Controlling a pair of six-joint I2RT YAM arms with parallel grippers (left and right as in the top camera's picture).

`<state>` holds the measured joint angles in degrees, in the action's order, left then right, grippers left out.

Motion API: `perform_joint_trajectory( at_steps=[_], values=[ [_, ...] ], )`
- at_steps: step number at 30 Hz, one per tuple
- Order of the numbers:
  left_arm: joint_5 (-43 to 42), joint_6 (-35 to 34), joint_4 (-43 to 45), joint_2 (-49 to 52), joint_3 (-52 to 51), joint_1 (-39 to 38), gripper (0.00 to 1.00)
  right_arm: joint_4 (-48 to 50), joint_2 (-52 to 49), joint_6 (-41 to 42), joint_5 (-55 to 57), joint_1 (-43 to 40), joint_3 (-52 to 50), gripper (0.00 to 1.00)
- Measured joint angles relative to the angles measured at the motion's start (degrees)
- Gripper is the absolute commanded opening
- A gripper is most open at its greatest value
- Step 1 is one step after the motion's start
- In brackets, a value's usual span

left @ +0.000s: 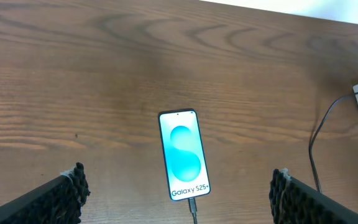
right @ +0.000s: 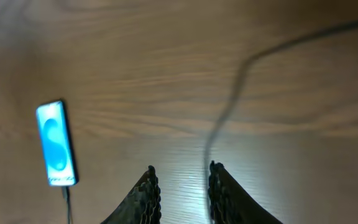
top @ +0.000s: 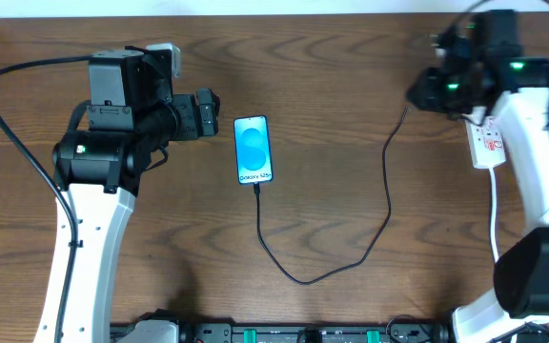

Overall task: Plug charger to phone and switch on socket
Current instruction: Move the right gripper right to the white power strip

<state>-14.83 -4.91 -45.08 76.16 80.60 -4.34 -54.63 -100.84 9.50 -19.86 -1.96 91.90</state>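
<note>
Charger (top: 390, 205) tip in phone (top: 254, 150), left pincer (left: 179, 179) spread wide, right pincer (right: 182, 169) narrowly parted, empty.

The surface (top: 351, 57) is brown with a darker wood-grain pattern. The phone (left: 184, 155) has a black edge. Its screen is bright blue with darker rounded shapes and black lettering. The charger (top: 390, 200) cable is black. The socket (top: 489, 145) is white with red marks. The right claw (right: 182, 169) has black fingers (right: 143, 199) with ribbed edges.
</note>
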Motion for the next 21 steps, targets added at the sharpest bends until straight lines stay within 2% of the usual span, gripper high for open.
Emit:
perform_joint_trajectory(
  at_steps=[10,21],
  values=[
    [0.0,0.0,0.0,0.0,0.0,0.0,0.94,-0.4,0.0,-0.3,-1.0,-9.7,0.0,0.3],
    [0.0,0.0,0.0,0.0,0.0,0.0,0.94,1.3,0.0,-0.7,-1.0,-13.5,0.0,0.34]
  ],
)
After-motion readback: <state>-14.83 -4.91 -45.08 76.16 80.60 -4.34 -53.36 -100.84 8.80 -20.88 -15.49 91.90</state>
